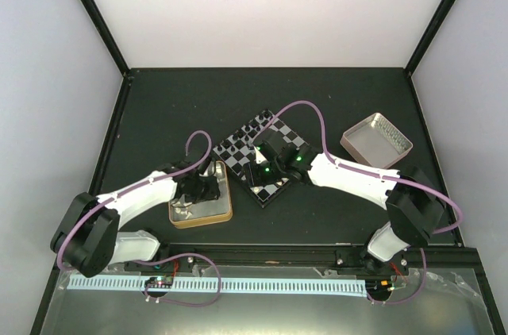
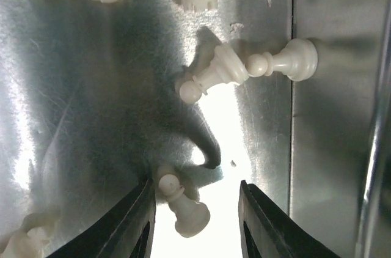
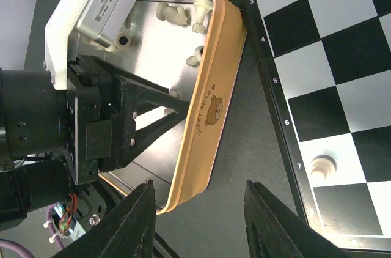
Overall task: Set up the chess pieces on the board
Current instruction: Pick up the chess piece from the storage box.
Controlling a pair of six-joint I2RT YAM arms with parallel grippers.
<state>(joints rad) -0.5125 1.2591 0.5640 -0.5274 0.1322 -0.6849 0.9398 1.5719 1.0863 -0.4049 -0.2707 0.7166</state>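
Left gripper (image 2: 197, 187): hanging inside tin (image 2: 330, 148), jaws apart, straddling fallen white pawn (image 2: 183, 208). Right gripper (image 3: 198, 194): hovering unclenched, empty, between tin and board (image 3: 342, 56).

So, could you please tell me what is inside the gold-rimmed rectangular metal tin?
Several cream-white chess pieces lie on the tin's shiny floor, one pawn between the left gripper's open fingers. The gripper hides some floor in other views.

Light: bright, even in top view | Glare: blown-out white patch on tin (image 2: 223, 117) | Shadow: dark, around left hand (image 2: 195, 209) | Focus: pawns (image 2: 214, 74) soft
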